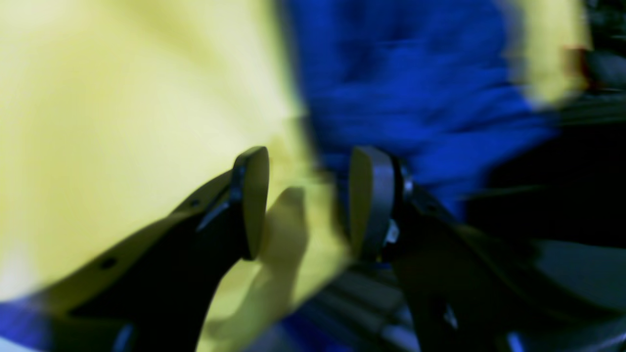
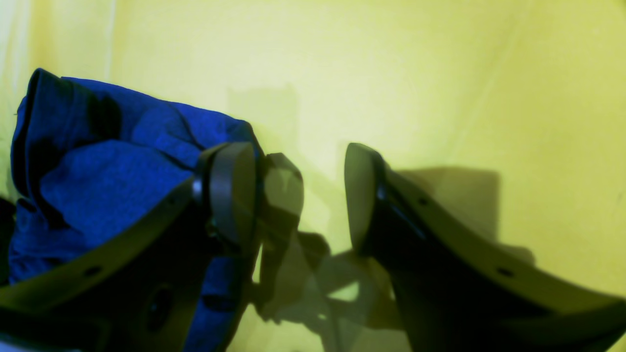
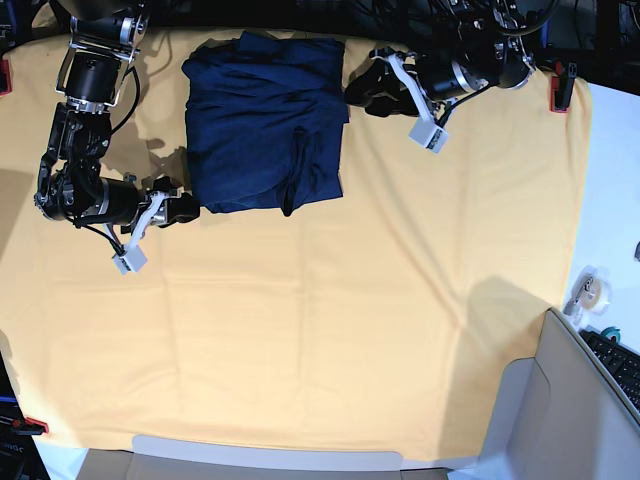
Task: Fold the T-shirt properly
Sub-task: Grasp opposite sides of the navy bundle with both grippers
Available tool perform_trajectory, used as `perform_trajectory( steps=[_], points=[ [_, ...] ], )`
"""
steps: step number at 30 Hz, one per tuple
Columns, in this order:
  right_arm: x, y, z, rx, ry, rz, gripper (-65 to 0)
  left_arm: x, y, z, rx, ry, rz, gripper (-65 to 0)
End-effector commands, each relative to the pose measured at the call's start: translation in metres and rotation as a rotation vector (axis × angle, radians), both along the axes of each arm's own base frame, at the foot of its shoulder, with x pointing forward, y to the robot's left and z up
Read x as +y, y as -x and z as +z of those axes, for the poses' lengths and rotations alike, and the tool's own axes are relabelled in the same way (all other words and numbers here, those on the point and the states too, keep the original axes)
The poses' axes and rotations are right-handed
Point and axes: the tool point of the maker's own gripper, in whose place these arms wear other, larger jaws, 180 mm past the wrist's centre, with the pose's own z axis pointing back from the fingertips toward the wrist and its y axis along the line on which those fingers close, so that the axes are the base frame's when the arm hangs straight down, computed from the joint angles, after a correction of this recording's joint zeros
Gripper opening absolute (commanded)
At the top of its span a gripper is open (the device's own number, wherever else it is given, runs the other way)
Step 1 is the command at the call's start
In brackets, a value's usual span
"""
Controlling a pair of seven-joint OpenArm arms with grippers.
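2 sets of my fingers spread and empty, folded T-shirt between them, right fingers beside its corner, left fingers near its edge

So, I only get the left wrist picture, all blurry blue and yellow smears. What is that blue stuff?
Observer: A dark navy-blue knit shirt, lying folded into a rough rectangle near the far edge of the yellow-orange cloth.
Operator: Is the other claw holding it?
Observer: No. The right gripper is open beside the shirt's near corner, with nothing between its jaws.
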Motion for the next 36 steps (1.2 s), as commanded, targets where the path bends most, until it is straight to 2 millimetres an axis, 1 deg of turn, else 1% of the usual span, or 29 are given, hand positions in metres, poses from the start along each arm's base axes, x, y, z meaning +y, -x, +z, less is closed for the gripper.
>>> perform_trajectory(
  steps=[1,4,8,11,14,16,18,24,27,29,33,36],
  points=[
    [-0.007,-0.007,0.011,-0.029,0.013,0.001,-35.2,-0.003,-0.001,0.009,-0.023,0.032,0.004,-37.9],
    [-0.004,-0.009,0.017,-0.049,0.002,0.008,-35.2,-0.005,0.006,0.008,-0.008,0.049,0.007,-37.9],
    [-0.001,-0.011,0.026,-0.083,0.015,0.019,-35.2,-0.004,0.007,0.006,-0.002,0.044,0.008,-37.9],
    [0.003,-0.012,0.029,-0.097,0.012,0.023,-35.2,-0.005,0.011,-0.004,0.038,0.058,0.011,-37.9],
    [0.015,-0.01,0.024,-0.083,0.005,0.05,-35.2,-0.007,0.02,-0.022,0.111,0.082,0.014,-37.9],
    [0.023,-0.008,0.022,-0.075,0.008,0.081,-35.1,-0.009,0.021,-0.028,0.133,0.093,0.015,-37.9],
    [0.03,-0.006,0.02,-0.068,0.011,0.107,-35.1,-0.009,0.017,-0.029,0.132,0.099,0.015,-37.9],
    [0.051,-0.004,0.017,-0.062,-0.012,0.144,-35.1,-0.009,0.012,-0.029,0.125,0.101,0.015,-37.9],
    [0.065,-0.001,0.014,-0.055,-0.03,0.17,-35.1,-0.009,0.007,-0.027,0.113,0.101,0.014,-37.9],
    [0.066,0.0,0.013,-0.052,-0.032,0.17,-35.1,-0.009,0.006,-0.027,0.111,0.101,0.014,-37.9],
    [0.067,0.005,0.003,-0.015,-0.043,0.165,-35.1,-0.009,0.006,-0.027,0.111,0.101,0.014,-37.9],
    [0.067,0.01,-0.005,0.018,-0.054,0.161,-35.2,-0.017,0.007,-0.026,0.109,0.107,-0.015,-37.9]
  ],
)
